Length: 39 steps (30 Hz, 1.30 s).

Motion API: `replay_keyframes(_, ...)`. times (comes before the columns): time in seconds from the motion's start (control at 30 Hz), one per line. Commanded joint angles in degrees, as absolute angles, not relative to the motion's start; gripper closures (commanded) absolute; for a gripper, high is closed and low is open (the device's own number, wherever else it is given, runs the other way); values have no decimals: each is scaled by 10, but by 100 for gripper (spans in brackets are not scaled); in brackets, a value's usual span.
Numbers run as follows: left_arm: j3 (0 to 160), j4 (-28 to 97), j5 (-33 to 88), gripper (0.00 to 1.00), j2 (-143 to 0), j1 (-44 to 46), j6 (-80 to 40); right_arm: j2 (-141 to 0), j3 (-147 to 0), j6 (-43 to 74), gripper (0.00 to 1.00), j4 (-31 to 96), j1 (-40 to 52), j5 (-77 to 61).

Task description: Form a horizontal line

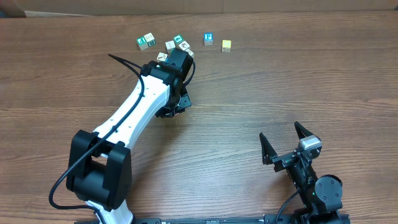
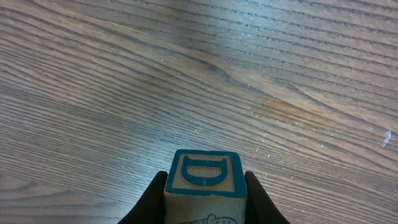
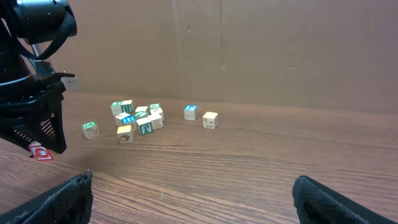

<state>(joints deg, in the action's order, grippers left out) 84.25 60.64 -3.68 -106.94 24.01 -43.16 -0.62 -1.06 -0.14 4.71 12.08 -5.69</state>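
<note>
Wooden letter cubes (image 1: 170,45) lie in a loose jumble at the far edge of the brown wood-grain counter (image 1: 280,81), no row formed yet. Blue-faced cube (image 1: 209,38) and yellow cube (image 1: 226,45) lie right of the jumble, near each other, not touching. Left hand (image 2: 205,208) pinches a square wooden cube with teal-framed D (image 2: 205,174), black fingers (image 2: 149,202) pressed on both its sides, nearer the robot than the jumble; it is held clear of the counter. Right hand (image 1: 280,132) is spread wide, holds nothing, at near right. Cubes are matte with crisp edges. Plain cardboard wall (image 3: 280,50) stands behind them. A wide stretch of counter lies between the jumble and the right hand.
</note>
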Motion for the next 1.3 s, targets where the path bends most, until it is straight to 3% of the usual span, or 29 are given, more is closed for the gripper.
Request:
replay_keyframes(0.0,837,601,-36,96,-1077,240,-440,-2,-5,2,0,44,119,-52)
replay_keyframes(1.27,817,563,-47,96,-1091,254,-444,-2,-5,2,0,44,119,-53)
